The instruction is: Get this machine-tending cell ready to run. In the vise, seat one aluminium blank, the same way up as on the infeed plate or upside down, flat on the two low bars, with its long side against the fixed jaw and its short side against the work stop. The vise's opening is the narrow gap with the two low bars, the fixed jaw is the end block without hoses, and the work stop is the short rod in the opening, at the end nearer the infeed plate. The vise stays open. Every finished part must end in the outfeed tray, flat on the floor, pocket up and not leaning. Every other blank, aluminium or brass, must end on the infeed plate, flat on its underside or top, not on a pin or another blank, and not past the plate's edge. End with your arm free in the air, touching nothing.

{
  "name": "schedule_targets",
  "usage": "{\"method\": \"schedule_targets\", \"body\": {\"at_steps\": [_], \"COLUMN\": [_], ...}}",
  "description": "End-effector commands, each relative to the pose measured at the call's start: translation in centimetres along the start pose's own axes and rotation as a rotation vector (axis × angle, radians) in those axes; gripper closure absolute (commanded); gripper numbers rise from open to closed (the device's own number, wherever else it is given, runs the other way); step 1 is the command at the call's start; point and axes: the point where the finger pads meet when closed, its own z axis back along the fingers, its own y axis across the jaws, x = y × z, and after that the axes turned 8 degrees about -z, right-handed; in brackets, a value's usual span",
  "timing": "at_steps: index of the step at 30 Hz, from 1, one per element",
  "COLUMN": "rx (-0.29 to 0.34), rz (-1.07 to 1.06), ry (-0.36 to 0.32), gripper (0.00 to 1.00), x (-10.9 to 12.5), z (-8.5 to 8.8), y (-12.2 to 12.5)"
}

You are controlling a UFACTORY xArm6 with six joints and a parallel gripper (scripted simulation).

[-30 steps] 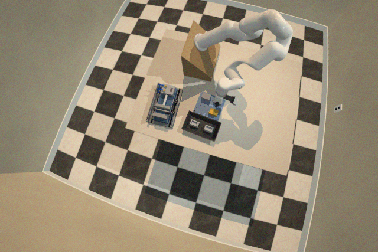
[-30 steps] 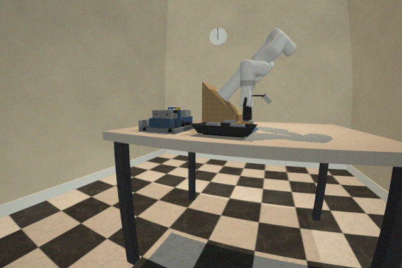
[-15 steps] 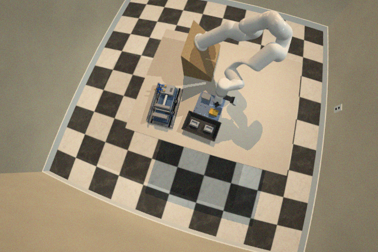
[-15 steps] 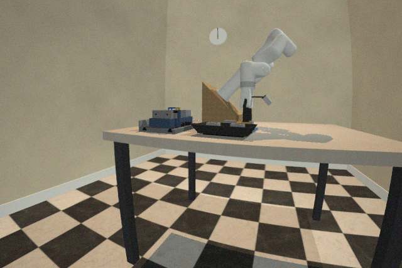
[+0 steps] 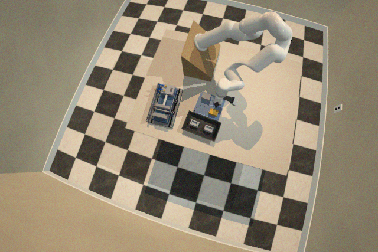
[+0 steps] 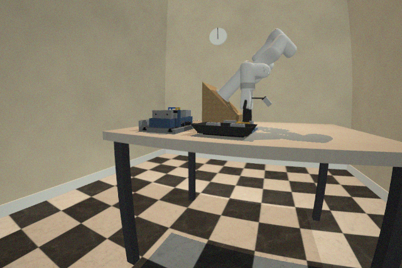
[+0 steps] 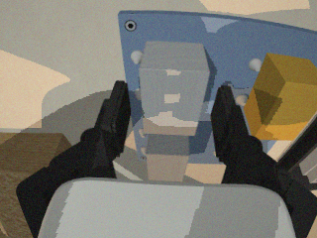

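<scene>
Squarely between the open pincer (image 7: 168, 115) fingers: aluminium blank (image 7: 173, 82).
</scene>
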Motion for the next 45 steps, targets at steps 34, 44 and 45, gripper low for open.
{"method": "schedule_targets", "body": {"at_steps": [34, 44, 45], "rx": [0.002, 0.002, 0.002], "rz": [0.001, 0.001, 0.001], "ry": [0.001, 0.001, 0.001], "gripper": [1.00, 1.00, 1.00], "x": [-0.05, -0.05, -0.05], "z": [-0.15, -0.15, -0.15], "y": [0.08, 0.08, 0.08]}}
